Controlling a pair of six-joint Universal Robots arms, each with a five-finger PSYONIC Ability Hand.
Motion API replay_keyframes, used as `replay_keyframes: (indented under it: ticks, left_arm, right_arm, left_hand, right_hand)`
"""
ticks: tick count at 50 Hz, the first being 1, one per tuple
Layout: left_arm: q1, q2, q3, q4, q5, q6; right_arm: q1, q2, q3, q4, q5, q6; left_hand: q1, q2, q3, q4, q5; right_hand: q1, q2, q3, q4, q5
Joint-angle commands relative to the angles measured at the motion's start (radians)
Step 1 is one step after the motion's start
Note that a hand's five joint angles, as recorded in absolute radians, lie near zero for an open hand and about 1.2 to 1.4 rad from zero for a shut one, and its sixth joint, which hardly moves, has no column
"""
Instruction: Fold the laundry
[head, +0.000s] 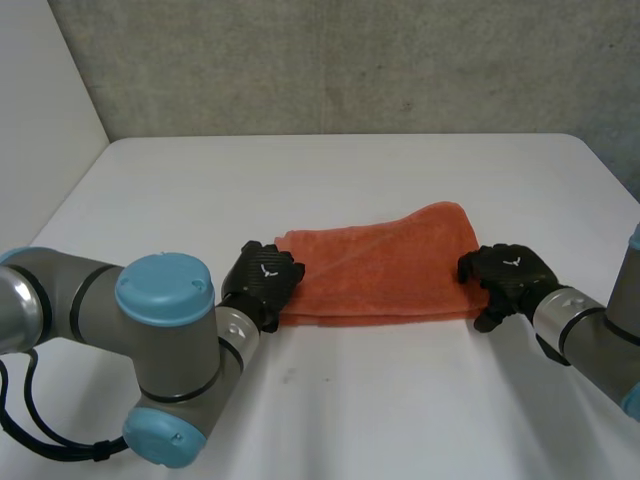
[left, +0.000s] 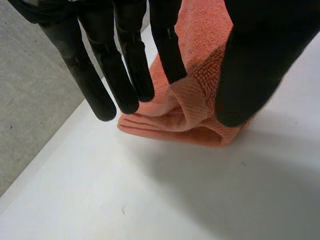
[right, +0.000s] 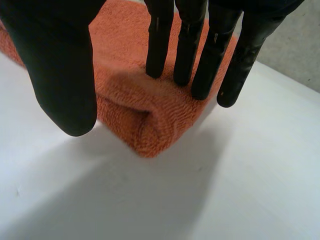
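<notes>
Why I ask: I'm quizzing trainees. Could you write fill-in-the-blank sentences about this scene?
The folded towel is ____ in colour.
It lies ____ the left hand and the right hand.
The right hand's fingers rest on the towel, ____ rather than curled.
Missing words: orange; between; straight.

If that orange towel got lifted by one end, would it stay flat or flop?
Probably flops: the orange towel lies in soft, rounded folds. Its fuzzy terry surface likely grips rather than slips. Lying flat on the table, it seems unlikely to roll.
</notes>
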Motion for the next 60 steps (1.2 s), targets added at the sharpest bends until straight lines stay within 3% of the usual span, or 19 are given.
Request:
replay_keyframes:
  ticks: [1,3,5,14,20,27,32,36,40,45,49,50,52,54,57,60]
  left_arm:
    - [-0.002,0.01,-0.004,0.004,-0.005,-0.001]
    - [-0.002,0.022,-0.005,0.002,-0.006,-0.007]
    - [-0.002,0.032,-0.008,-0.001,-0.006,-0.009]
    - [0.004,0.113,-0.074,0.004,-0.003,-0.01]
    - [0.011,0.164,-0.12,0.004,-0.003,-0.012]
    - [0.033,0.213,-0.16,0.004,-0.006,-0.012]
    - [0.057,0.242,-0.183,0.005,-0.006,-0.013]
    - [0.071,0.245,-0.188,0.005,-0.005,-0.024]
    - [0.082,0.245,-0.174,0.01,-0.003,-0.062]
    - [0.083,0.236,-0.116,0.021,0.002,-0.127]
    - [0.077,0.201,-0.032,0.024,0.005,-0.161]
    - [0.077,0.2,-0.031,0.024,0.005,-0.161]
    - [0.065,0.176,0.013,0.024,0.005,-0.17]
    - [0.041,0.13,0.1,0.018,0.006,-0.2]
    - [0.011,0.087,0.168,0.013,0.006,-0.251]
    - [-0.01,0.058,0.211,0.002,0.006,-0.296]
  right_arm:
    - [-0.008,0.073,-0.016,-0.036,-0.001,-0.037]
    - [-0.009,0.077,-0.015,-0.056,0.002,-0.061]
    - [-0.009,0.077,-0.016,-0.076,0.015,-0.083]
    - [0.005,0.041,-0.1,-0.143,0.153,-0.183]
    - [0.038,0.017,-0.167,-0.114,0.151,-0.213]
    - [0.249,0.063,-0.352,-0.004,0.136,-0.347]
    - [0.463,0.184,-0.394,0.019,0.029,-0.578]
    - [0.535,0.215,-0.348,0.021,-0.069,-0.681]
    - [0.534,0.217,-0.3,0.016,-0.113,-0.71]
    - [0.519,0.162,-0.283,0.007,-0.102,-0.672]
    - [0.46,0.079,-0.274,0.004,-0.099,-0.598]
    - [0.421,0.036,-0.269,0.002,-0.097,-0.519]
    - [0.368,0.013,-0.272,0.002,-0.088,-0.308]
    - [0.359,0.008,-0.278,0.005,-0.085,-0.249]
    - [0.315,0.004,-0.297,0.019,-0.083,-0.013]
    - [0.284,0.002,-0.314,0.044,-0.085,0.082]
  left_hand:
    - [-0.03,-0.052,-0.056,-0.058,-0.061]
    - [-0.039,-0.061,-0.066,-0.067,-0.07]
    - [-0.039,-0.061,-0.066,-0.067,-0.07]
    - [-0.071,-0.093,-0.098,-0.099,-0.102]
    - [-0.074,-0.096,-0.101,-0.102,-0.105]
    - [-0.08,-0.102,-0.107,-0.108,-0.111]
    - [-0.177,-0.199,-0.203,-0.205,-0.208]
    - [-0.235,-0.258,-0.262,-0.264,-0.267]
    - [-0.253,-0.275,-0.28,-0.281,-0.284]
    - [-0.271,-0.293,-0.297,-0.299,-0.302]
    - [-0.271,-0.293,-0.297,-0.299,-0.302]
    - [-0.271,-0.293,-0.297,-0.299,-0.302]
    - [-0.274,-0.296,-0.3,-0.302,-0.305]
    - [-0.3,-0.322,-0.327,-0.328,-0.331]
    - [-0.3,-0.322,-0.327,-0.328,-0.331]
    - [-0.297,-0.319,-0.324,-0.326,-0.328]
  right_hand:
    - [0.321,0.235,0.234,0.236,0.261]
    - [0.52,0.434,0.433,0.435,0.461]
    - [0.863,0.777,0.776,0.778,0.804]
    - [0.872,0.786,0.785,0.787,0.813]
    - [0.872,0.786,0.785,0.787,0.813]
    - [0.872,0.786,0.785,0.787,0.813]
    - [0.872,0.786,0.785,0.787,0.813]
    - [0.872,0.786,0.785,0.787,0.813]
    - [0.872,0.786,0.785,0.787,0.813]
    - [0.047,-0.039,-0.04,-0.038,-0.012]
    - [-0.137,-0.223,-0.224,-0.222,-0.196]
    - [-0.326,-0.412,-0.413,-0.411,-0.385]
    - [-0.35,-0.436,-0.437,-0.435,-0.409]
    - [-0.35,-0.436,-0.437,-0.435,-0.409]
    - [-0.35,-0.436,-0.437,-0.435,-0.409]
    - [-0.35,-0.436,-0.437,-0.435,-0.409]
